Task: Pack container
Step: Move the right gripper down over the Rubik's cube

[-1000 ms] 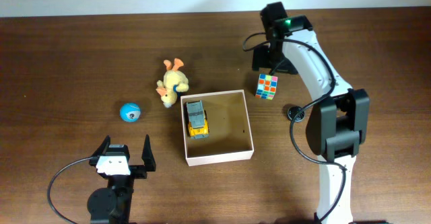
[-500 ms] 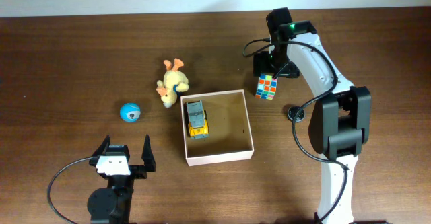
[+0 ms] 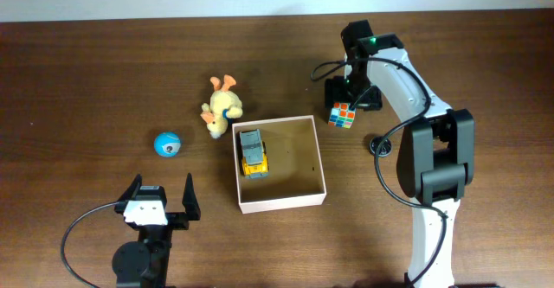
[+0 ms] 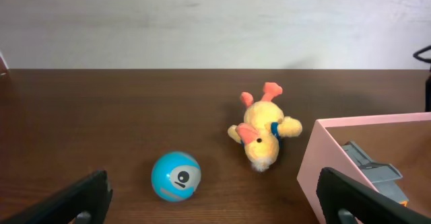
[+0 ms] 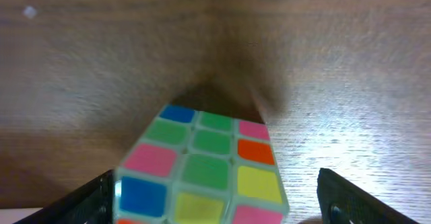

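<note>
The container (image 3: 282, 203) is a square cream-walled box with a tan floor at mid-table. A yellow and grey toy truck (image 3: 253, 152) lies in its left half. A multicoloured puzzle cube (image 3: 343, 114) sits on the table just right of the container's far corner. My right gripper (image 3: 349, 98) is open and straddles it. In the right wrist view the cube (image 5: 202, 170) fills the gap between the fingers of the right gripper (image 5: 215, 214). My left gripper (image 3: 160, 200) is open and empty near the front left.
A yellow plush duck (image 3: 222, 106) lies left of the container's far corner, and a blue ball (image 3: 168, 144) further left. The left wrist view shows the ball (image 4: 176, 176), the duck (image 4: 261, 133), the container wall (image 4: 337, 163) and the truck (image 4: 377, 173). A small round black object lies right of the container.
My right gripper has moved toward the front and down over the cube, which now sits between its fingers. The left arm and the other toys have not moved.
</note>
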`<state>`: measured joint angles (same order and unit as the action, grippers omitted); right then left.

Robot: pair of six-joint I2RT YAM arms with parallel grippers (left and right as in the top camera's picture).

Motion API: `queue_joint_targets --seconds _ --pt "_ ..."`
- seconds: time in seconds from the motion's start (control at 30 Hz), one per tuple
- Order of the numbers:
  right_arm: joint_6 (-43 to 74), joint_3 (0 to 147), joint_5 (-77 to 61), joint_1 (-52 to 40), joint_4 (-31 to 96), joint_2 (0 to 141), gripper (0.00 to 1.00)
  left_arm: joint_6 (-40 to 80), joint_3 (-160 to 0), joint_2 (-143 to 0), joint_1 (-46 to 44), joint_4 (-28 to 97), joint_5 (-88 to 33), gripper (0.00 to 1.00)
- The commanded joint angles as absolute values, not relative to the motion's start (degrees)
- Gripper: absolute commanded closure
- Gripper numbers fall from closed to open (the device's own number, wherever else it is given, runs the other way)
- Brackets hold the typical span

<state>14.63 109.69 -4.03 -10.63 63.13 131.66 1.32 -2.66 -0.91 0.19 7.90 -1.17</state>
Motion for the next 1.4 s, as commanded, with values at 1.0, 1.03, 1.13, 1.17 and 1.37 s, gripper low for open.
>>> queue_joint_targets --seconds 1.0,1.03,1.13,1.17,1.37 --pt "9.89 108.38 -4.75 -10.90 62.81 132.81 0.35 1.67 -2.07 -0.67 0.60 7.73 -1.98 0.01" --pt "9.10 108.38 -4.75 -10.90 62.83 132.81 0.35 1.67 -2.07 -0.67 0.60 7.73 -1.98 0.01" --pt "7.07 108.38 -4.73 -10.90 63.00 132.81 0.35 1.67 -2.07 -0.67 0.60 7.73 -1.98 0.01" --pt "6.31 108.38 -4.75 -10.90 63.07 132.81 0.35 1.67 -2.07 -0.67 0.60 7.73 -1.98 0.01" --pt "5.08 108.38 -4.54 -10.85 63.20 132.81 0.40 1.67 -2.07 -0.67 0.60 7.73 -1.98 0.01"
